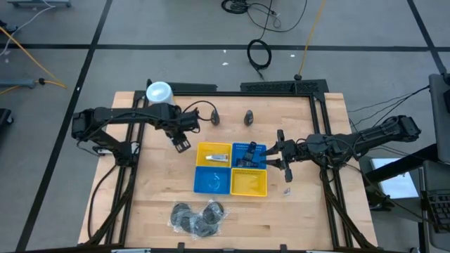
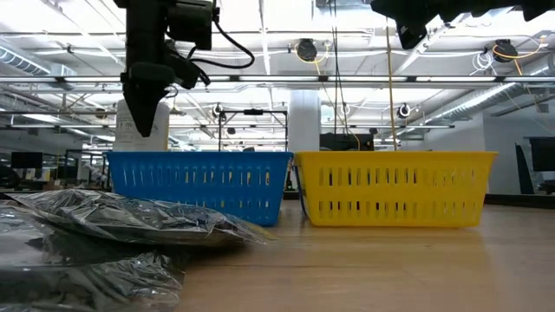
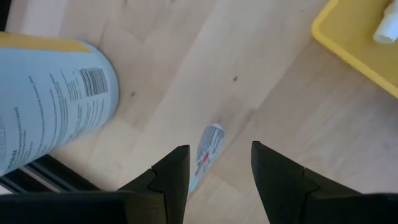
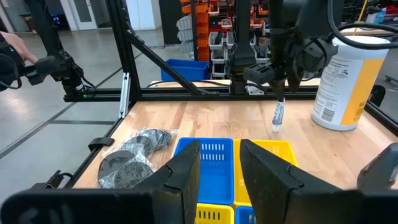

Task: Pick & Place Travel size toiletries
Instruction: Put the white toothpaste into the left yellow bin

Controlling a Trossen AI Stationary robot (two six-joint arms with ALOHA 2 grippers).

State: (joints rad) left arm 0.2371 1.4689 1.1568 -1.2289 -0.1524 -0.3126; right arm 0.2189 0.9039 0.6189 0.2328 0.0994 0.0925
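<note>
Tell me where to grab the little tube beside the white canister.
Pinch its middle across the narrow width, coming from straight above: the tube apparently lies flat on the table, lengthwise between the left gripper's open fingers. Right gripper waits by baskets.

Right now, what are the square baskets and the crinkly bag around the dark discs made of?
The blue basket and yellow basket look like hard moulded plastic: solid colour, slotted walls, thick rims. The wrap around the dark discs looks like thin clear plastic film, wrinkled and shiny. The discs' own material can't be told.

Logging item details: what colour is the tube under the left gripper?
Pale tube with red markings; left wrist view.
</note>
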